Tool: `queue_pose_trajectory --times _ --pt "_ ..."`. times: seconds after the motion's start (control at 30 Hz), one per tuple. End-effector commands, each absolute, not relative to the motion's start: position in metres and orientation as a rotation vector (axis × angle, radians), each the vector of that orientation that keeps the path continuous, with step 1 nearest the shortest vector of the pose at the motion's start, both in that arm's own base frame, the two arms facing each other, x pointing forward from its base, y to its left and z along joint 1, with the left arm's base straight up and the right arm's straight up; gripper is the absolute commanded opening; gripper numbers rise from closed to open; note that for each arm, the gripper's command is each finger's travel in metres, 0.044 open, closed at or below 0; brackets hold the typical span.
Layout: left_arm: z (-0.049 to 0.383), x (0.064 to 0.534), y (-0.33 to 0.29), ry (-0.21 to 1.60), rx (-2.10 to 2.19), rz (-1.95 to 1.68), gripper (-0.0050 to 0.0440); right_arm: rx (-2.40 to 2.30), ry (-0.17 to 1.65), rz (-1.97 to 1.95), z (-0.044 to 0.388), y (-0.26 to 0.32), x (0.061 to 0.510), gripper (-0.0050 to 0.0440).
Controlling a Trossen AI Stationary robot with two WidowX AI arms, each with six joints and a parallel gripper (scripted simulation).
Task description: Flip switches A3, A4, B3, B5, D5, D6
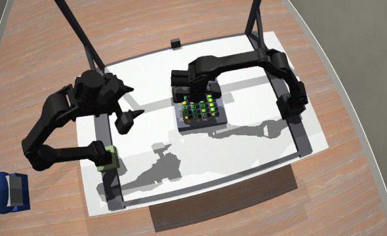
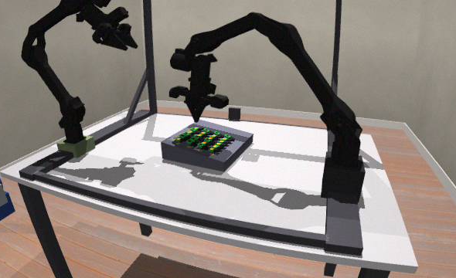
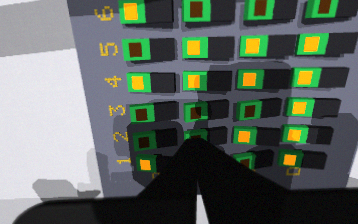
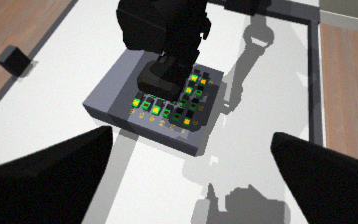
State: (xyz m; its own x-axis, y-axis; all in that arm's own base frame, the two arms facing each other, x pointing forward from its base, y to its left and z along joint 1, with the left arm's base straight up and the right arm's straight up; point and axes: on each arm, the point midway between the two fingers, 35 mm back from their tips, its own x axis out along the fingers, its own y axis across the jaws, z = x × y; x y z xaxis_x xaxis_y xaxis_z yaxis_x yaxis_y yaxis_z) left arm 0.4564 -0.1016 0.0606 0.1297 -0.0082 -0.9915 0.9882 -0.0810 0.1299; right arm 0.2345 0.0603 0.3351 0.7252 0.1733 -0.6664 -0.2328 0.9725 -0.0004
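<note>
The left gripper (image 1: 198, 96) (image 2: 196, 119) (image 3: 194, 146) (image 4: 174, 85) has its fingers pressed together into one point over the switch panel (image 1: 201, 124) (image 2: 193, 160) (image 3: 97, 100) (image 4: 115, 85), and is far the nearer hand; the right gripper (image 1: 139, 100) (image 2: 131, 48) (image 4: 193, 137) is spread, well apart from it. In the left wrist view, switch B3 (image 3: 196, 112) lies at twelve o'clock from the fingertips, just beyond them, its lamp dark. Its long axis runs roughly nine to three o'clock, lamp half at nine. If B3 is next, as I judge, the move is a short shift toward twelve, then a press on whichever half stands up. Switch A3 (image 3: 141, 113) sits at ten o'clock, B5 (image 3: 194, 47) farther along twelve, D5 (image 3: 311, 44) and D6 (image 3: 325, 6) between one and two. Drifting toward six would risk the B2 switch, partly hidden by the fingers.
</note>
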Motion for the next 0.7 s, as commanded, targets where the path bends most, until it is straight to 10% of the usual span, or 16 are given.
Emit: queue_pose_trajectory --times 0.0,0.67 --pt "0.075 0.462 -0.102 1.038 1.333 -1.16 -0.005 -0.08 0.701 0.219 0.343 0.059 0.233 0.04" --pt "0.038 0.463 -0.102 1.054 1.328 -1.171 -0.005 -0.08 0.701 0.219 0.343 0.059 0.233 0.04"
